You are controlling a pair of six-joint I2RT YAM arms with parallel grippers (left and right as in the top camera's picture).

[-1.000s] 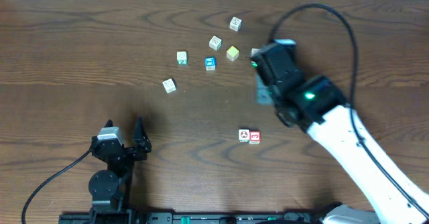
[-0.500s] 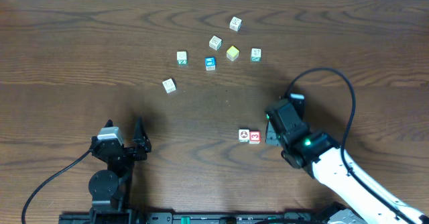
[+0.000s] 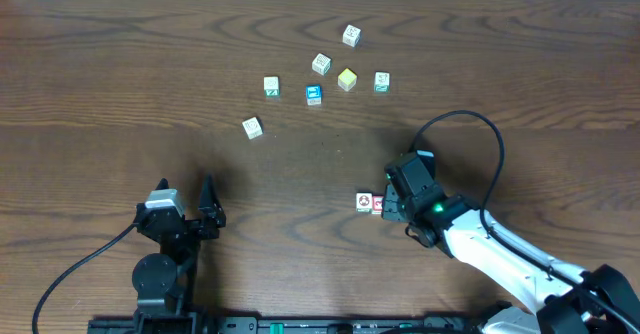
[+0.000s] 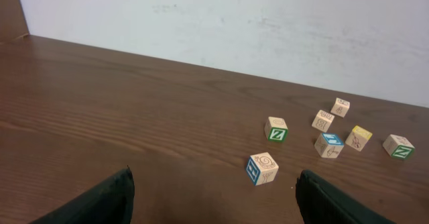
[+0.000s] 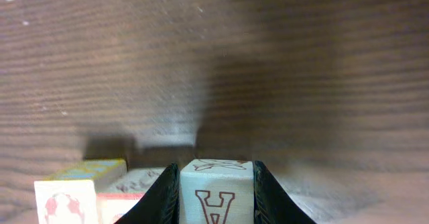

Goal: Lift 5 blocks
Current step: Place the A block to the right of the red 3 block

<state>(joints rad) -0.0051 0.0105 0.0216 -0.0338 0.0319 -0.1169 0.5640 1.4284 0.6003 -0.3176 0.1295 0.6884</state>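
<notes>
**Three views of my table**

Overhead, I look straight down on the whole table. My left wrist camera faces the far wall across scattered blocks that overhead also shows. My right wrist camera hugs the wood, very close to one block.

Left arm raised, jaws wide apart; right arm forward, jaws close together.

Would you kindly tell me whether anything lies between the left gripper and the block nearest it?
Nothing visible does. Only bare table separates the open left gripper from the nearest block, in both the overhead and left wrist views.
</notes>
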